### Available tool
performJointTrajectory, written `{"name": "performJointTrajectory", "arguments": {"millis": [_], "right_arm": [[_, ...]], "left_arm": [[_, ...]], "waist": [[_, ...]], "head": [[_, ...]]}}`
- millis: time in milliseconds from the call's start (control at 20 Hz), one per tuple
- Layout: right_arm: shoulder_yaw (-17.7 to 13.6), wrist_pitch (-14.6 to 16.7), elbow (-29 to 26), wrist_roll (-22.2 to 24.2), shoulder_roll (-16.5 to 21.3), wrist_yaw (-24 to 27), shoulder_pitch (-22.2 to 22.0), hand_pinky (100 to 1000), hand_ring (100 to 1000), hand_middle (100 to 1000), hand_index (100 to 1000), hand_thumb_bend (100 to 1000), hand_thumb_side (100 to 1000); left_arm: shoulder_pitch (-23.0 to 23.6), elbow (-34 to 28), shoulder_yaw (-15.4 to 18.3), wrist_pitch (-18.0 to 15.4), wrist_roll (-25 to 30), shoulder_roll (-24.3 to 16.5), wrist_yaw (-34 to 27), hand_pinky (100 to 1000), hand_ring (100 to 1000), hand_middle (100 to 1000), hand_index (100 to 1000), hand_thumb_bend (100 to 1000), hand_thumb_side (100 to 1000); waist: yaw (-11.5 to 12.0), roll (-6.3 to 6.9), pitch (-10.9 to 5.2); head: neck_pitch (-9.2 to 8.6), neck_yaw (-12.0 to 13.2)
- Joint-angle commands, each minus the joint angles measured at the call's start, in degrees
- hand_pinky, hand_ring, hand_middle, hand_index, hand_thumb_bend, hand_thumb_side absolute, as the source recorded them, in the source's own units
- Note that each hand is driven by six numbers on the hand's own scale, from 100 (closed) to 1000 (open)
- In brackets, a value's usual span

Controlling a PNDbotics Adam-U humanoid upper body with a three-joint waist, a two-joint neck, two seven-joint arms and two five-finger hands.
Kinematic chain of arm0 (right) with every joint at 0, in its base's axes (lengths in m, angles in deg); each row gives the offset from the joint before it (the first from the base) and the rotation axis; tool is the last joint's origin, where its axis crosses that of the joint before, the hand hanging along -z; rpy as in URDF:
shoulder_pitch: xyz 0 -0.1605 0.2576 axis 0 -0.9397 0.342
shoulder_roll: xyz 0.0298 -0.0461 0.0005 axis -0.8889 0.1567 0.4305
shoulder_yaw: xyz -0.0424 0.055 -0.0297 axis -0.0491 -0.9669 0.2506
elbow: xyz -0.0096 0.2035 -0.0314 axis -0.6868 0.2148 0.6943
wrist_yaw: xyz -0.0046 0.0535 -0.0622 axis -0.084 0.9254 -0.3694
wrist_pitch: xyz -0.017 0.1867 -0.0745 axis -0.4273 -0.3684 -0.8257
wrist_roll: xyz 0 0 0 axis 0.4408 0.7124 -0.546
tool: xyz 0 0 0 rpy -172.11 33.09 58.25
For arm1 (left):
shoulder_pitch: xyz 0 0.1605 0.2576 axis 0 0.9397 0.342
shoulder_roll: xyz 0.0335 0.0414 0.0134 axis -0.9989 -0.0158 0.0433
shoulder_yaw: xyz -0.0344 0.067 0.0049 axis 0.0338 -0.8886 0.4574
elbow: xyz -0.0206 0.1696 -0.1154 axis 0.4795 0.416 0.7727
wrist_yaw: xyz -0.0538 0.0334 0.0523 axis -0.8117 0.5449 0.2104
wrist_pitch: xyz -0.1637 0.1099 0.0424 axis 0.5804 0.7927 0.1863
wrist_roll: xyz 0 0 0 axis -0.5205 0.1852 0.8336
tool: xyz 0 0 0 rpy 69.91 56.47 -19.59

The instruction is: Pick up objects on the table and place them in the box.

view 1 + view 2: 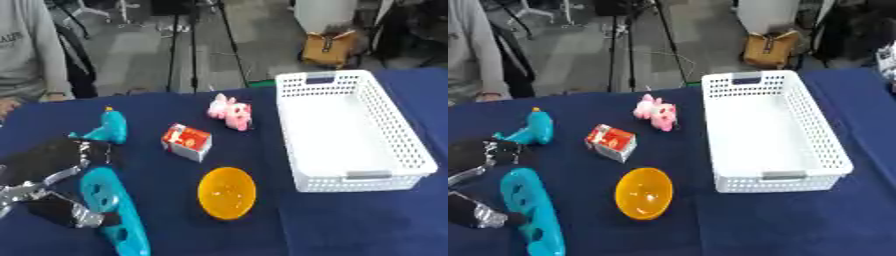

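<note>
- Dark blue cloth covers the counter (350, 225); every loose item lies on the left half of the frame, well apart from one another, presumably spread so each can be taken singly.
- White perforated plastic box (398, 130) stands at right of frame, long axis running away from the camera, nothing inside it; no item has been delivered yet, by my judgement.
- Left robot hand (52, 187) enters at lower left, fingers and thumb spread open about the upper end of a long turquoise toy (114, 212) with oval cut-outs. The open hand at one end suggests a lift is in preparation; the toy appears to rest on the cloth.
- Right robot hand: in neither view.
- Remaining items: turquoise dolphin-like toy (108, 128) at left, red-and-white carton (186, 142) at centre, pink plush toy (231, 112) above it, orange bowl (227, 192) sitting upright at lower centre.
- Writing: the carton carries print, unreadable. No brand can be made out.
</note>
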Motion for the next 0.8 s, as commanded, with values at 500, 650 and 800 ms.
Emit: {"name": "performJointTrajectory", "arguments": {"millis": [500,650,800], "right_arm": [[0.2,0.2,-0.1,0.7,1.1,0.2,0.7,482,560,620,800,124,569],[0.2,0.2,-0.1,0.8,1.1,0.3,0.6,482,558,618,800,124,569],[0.2,0.2,0.0,0.9,1.0,0.3,0.6,481,557,618,800,123,569]], "left_arm": [[-4.5,2.9,3.3,-7.9,11.4,-4.4,4.7,769,753,699,774,836,681],[-6.9,4.7,2.5,-9.4,12.3,-2.8,6.8,789,774,736,805,943,593],[-9.2,6.3,1.6,-11.1,12.5,-0.9,9.5,788,777,745,822,940,548]], "waist": [[-0.3,-0.56,-0.67],[-0.5,-0.67,-0.69],[-0.8,-0.74,-0.61]], "head": [[-0.68,0.1],[-0.74,0.1],[-0.78,0.1]]}}
